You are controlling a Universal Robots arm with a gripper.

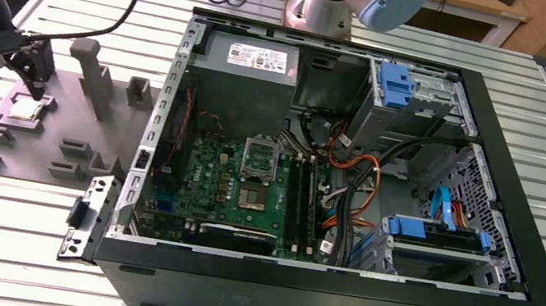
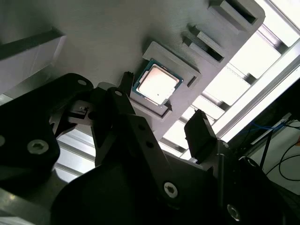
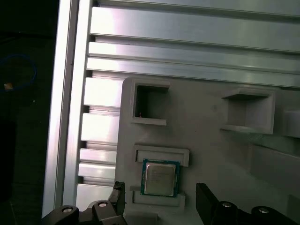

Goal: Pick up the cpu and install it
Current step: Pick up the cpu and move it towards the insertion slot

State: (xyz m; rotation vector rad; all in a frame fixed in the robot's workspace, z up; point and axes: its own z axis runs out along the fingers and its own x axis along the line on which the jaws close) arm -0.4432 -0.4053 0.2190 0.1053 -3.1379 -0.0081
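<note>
Slatted metal worktop (image 1: 5, 225) | grey fixture (image 1: 29, 154) at 9 o'clock of open computer case (image 1: 338, 297), exterior view | cpu (image 3: 161, 177) seated in fixture pocket | claw (image 3: 161, 191) part open over cpu, empty

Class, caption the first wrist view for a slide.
Open tool near the cpu resting in a grey holder recess.
</note>
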